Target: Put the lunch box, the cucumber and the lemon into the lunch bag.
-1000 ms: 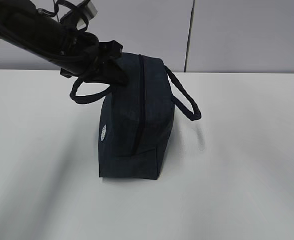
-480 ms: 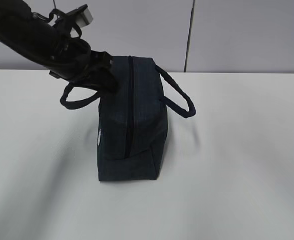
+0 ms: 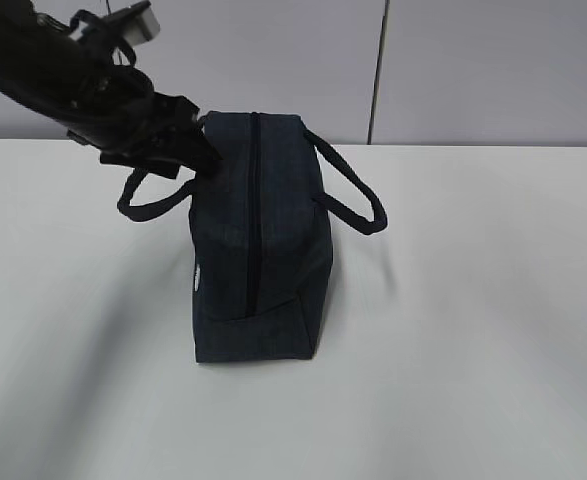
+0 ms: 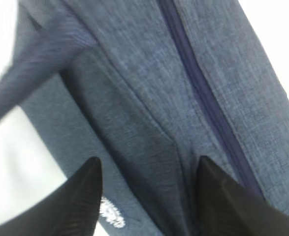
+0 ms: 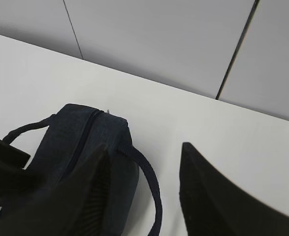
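- Lunch bag (image 3: 258, 240) is stood upright mid-surface, zipper (image 3: 254, 215) run shut along the top and down the near end; it is likely set this way so the opening can be reached from above.
- Left claw (image 4: 146, 194) is placed at the bag's upper left corner, beside the left handle (image 3: 151, 200); in the left wrist view its fingers are spread, with fabric between them but nothing pinched, so it is judged released.
- Right claw (image 5: 144, 189) is held half-spread above the surface (image 3: 493, 330), clear of the bag, with nothing grasped; it is judged to be parked on standby.
- Lunch box, cucumber and lemon are not seen in any view; whether they are packed inside cannot be told.
- Bag material: dark navy woven fabric, heathered texture, soft boxy shape, stitched seams, two loop handles drooping outward.
- Small white logo (image 3: 201, 276) is seen on the left side panel.
- Surface is plain white, matte; grey wall panels (image 3: 473, 70) are behind.
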